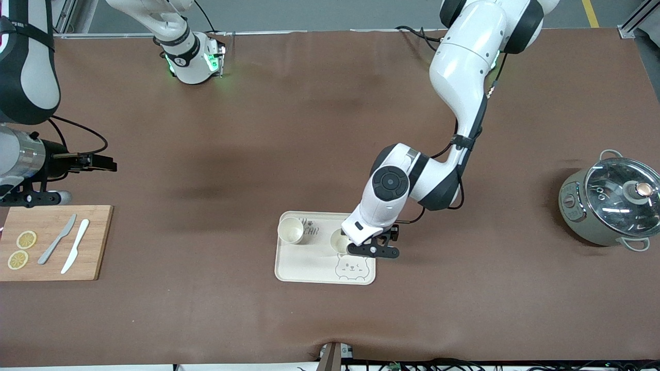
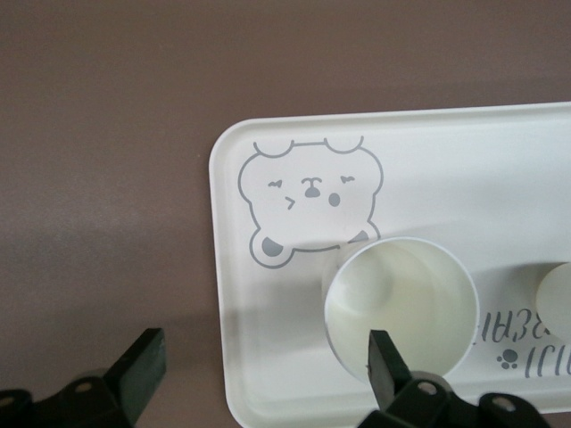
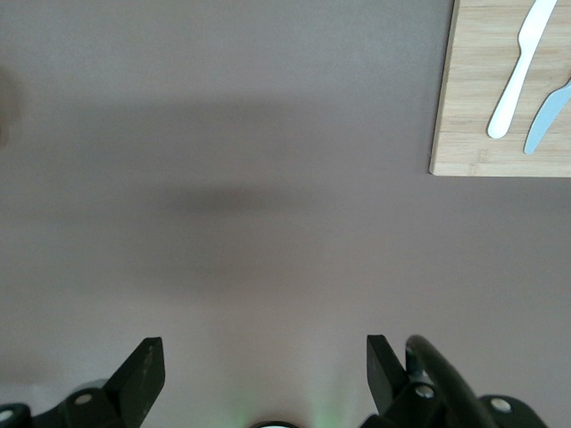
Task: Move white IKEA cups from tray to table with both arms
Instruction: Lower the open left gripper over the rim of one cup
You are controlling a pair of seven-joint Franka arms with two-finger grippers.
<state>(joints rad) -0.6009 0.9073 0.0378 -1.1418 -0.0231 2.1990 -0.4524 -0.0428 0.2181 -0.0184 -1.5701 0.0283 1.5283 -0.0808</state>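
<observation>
Left gripper point(image 1: 372, 246), jaws wide, straddles the rim of one cup point(image 2: 400, 308) on the tray point(image 1: 309, 268); right gripper point(image 1: 98, 162), open, waits over bare worktop point(image 1: 258, 129).

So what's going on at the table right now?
Both cups are on the tray. The left gripper is open and low at the cup toward the left arm's end, one finger over its rim and the other outside the tray; nothing is gripped. The other cup stands untouched. The right gripper waits open over bare table near the cutting board.
</observation>
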